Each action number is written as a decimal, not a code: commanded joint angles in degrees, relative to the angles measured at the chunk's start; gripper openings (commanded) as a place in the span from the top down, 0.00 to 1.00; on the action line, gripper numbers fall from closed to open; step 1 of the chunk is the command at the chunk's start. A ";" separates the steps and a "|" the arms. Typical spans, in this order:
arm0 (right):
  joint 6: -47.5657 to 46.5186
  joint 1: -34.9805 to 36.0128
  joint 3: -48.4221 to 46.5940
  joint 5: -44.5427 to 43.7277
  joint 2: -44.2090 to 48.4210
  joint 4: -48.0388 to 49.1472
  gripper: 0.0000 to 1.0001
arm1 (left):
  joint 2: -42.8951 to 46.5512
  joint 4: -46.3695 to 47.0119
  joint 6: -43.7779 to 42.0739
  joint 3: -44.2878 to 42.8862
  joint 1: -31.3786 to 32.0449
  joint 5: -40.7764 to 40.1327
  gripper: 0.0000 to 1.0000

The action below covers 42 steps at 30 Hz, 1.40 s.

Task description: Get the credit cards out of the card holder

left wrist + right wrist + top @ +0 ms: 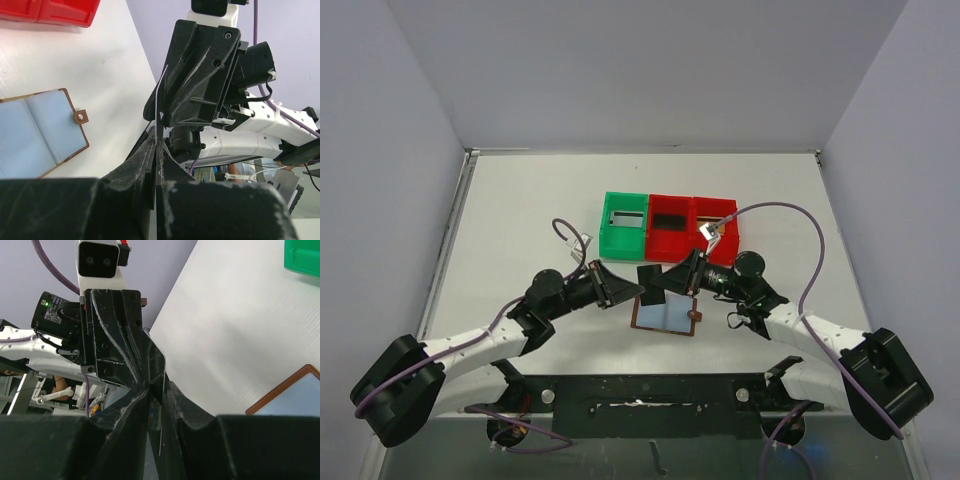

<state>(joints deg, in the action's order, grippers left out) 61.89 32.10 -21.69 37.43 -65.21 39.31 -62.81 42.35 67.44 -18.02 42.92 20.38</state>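
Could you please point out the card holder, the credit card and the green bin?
card holder [665, 318], top view, pale blue inner pocket
credit card [651, 285], top view, dark flat face
green bin [623, 244], top view, near wall

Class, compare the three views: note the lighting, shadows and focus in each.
Top external: even soft light, only faint shadows on the table, walls splayed by the wide lens. Left wrist: left fingers blurred, card holder sharp. Right wrist: table glaringly bright, right fingers dark.

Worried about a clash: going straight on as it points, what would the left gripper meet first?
Likely the right gripper, facing the left gripper across the credit card; gap unclear.
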 commanded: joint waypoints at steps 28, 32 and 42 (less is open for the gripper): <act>-1.58 -2.65 -2.75 6.11 3.71 0.26 1.00 | 8.80 -3.89 -2.08 1.93 -1.16 -6.13 0.55; -13.47 -2.63 -9.68 -4.39 7.52 -21.81 1.00 | 12.92 -14.29 -4.77 0.35 -1.17 -11.25 0.37; -41.49 0.43 -23.02 -38.99 3.84 -43.85 1.00 | 20.95 -36.72 -8.95 -3.98 -1.34 -22.14 0.32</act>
<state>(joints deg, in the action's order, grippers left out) 37.08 30.13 -38.81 15.77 -58.35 4.32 -44.73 14.66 61.34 -18.11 41.89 4.21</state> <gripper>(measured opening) 0.030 0.650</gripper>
